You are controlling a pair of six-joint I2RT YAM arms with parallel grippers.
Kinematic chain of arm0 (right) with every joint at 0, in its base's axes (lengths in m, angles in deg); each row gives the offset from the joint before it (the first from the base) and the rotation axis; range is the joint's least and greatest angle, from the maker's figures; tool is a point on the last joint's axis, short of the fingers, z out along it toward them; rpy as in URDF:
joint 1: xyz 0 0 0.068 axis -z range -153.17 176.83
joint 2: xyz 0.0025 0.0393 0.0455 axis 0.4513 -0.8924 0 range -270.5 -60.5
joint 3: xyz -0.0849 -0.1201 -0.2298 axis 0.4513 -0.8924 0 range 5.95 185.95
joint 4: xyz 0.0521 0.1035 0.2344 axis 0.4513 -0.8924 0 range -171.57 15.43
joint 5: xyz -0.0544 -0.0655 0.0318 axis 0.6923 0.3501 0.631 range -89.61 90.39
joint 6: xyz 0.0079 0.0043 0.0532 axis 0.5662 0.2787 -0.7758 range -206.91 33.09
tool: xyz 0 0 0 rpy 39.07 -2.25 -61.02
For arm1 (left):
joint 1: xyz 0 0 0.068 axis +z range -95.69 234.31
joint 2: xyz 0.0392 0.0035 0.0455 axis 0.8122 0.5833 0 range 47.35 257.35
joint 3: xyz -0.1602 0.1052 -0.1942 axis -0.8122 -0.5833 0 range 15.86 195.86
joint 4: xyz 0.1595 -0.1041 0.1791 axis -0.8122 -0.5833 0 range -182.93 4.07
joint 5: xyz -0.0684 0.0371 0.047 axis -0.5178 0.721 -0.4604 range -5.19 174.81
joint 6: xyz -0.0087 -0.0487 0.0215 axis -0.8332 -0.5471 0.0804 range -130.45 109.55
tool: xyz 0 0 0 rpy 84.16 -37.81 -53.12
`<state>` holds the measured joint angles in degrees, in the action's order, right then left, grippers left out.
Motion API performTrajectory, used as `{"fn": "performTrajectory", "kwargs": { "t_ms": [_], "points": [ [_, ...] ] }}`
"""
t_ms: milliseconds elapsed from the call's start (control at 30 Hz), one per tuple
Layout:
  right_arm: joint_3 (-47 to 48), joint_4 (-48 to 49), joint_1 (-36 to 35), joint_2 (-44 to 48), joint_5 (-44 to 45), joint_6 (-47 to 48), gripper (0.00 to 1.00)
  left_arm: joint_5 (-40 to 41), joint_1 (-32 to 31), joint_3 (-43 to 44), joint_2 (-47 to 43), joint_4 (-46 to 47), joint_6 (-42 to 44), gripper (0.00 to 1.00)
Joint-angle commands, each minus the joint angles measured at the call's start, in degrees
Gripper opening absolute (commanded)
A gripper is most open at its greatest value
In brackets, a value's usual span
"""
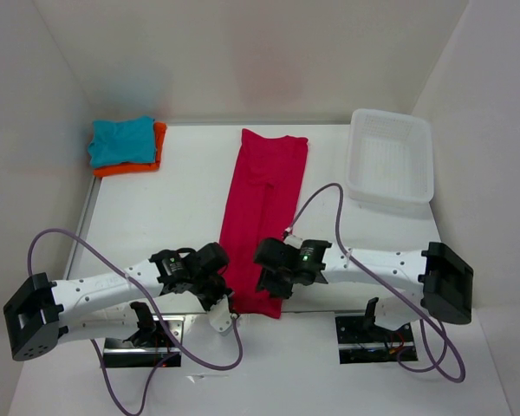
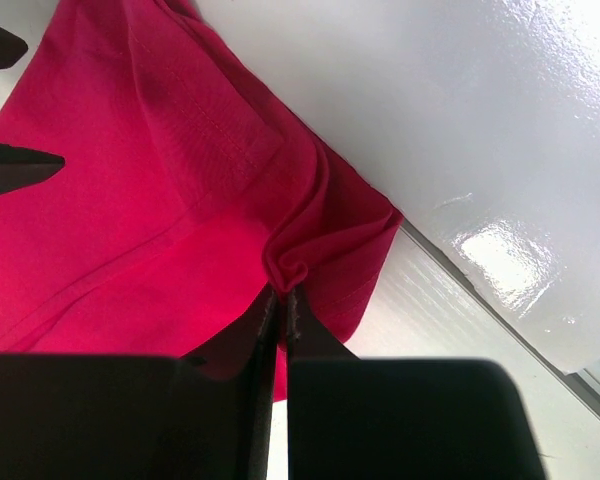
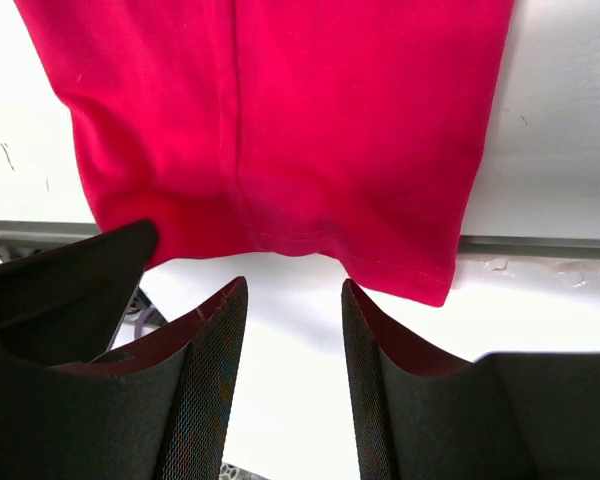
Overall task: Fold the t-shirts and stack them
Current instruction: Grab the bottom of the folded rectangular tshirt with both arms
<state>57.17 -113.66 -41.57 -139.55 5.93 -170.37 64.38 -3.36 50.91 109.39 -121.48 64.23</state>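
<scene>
The pink-red t-shirt lies as a long narrow strip down the middle of the table, its near hem over the front edge. My left gripper is shut on a pinched fold of the pink-red t-shirt's near left corner. My right gripper is open just short of the shirt's near hem, touching nothing; its fingers stand apart. The teal blue t-shirt lies folded on the folded orange t-shirt at the far left corner.
A white plastic mesh basket stands at the far right. White walls close the left, back and right. The table's front edge runs under the hem. Purple cables loop by both arm bases.
</scene>
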Motion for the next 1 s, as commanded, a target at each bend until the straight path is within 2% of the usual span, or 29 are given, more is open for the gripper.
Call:
{"fn": "performTrajectory", "kwargs": {
  "t_ms": [0,400,967],
  "points": [
    [0.81,0.42,-1.46,0.04,2.37,-2.06,0.48,-1.9,0.19,-0.33,-0.78,-0.92,-0.23,0.02],
    [-4.21,0.07,-4.2,1.36,-0.71,-5.48,0.56,-2.43,0.19,-0.33,-1.31,-1.45,-0.23,0.02],
    [-6.39,-2.39,-6.57,2.23,-2.82,-7.68,0.56,-2.43,0.19,-1.39,-2.36,-1.45,-0.76,0.02]
  ]
}}
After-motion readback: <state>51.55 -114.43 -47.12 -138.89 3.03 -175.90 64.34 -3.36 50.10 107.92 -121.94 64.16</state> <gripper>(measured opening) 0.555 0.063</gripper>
